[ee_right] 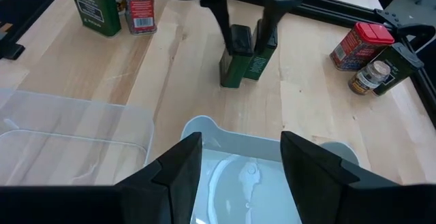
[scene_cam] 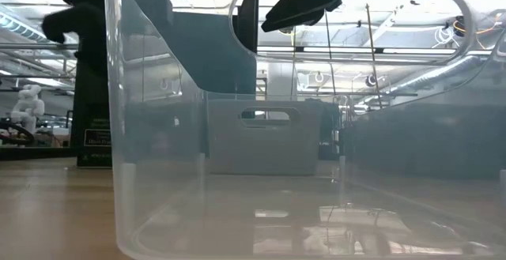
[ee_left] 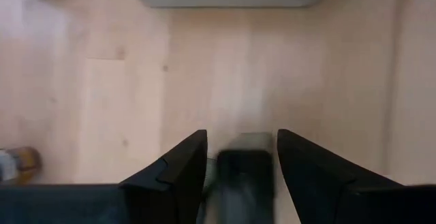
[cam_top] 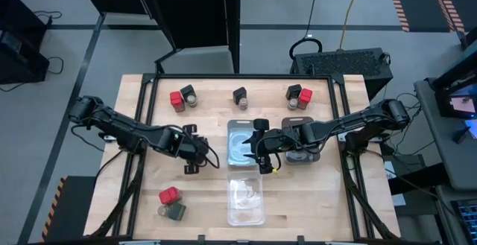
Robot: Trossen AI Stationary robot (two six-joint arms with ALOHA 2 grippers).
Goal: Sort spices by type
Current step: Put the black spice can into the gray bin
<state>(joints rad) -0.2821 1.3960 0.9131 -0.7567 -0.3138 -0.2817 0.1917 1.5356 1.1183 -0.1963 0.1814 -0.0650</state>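
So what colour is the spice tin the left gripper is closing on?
Dark green with a black cap, clearest in the right wrist view.

A clear plastic tray [scene_cam: 158, 173] stands right before the lens on the pale wooden tabletop [scene_cam: 55, 212], filling most of the view. Through its walls shows a grey bin with a handle slot [scene_cam: 265, 137]. Dark arm parts [scene_cam: 304, 3] hang at the top.

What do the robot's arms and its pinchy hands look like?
Two thin arms, black all over, built from jointed tube pieces. The left arm and right arm trail black cables. The left gripper and right gripper each have two flat, black, wedge-shaped fingers.
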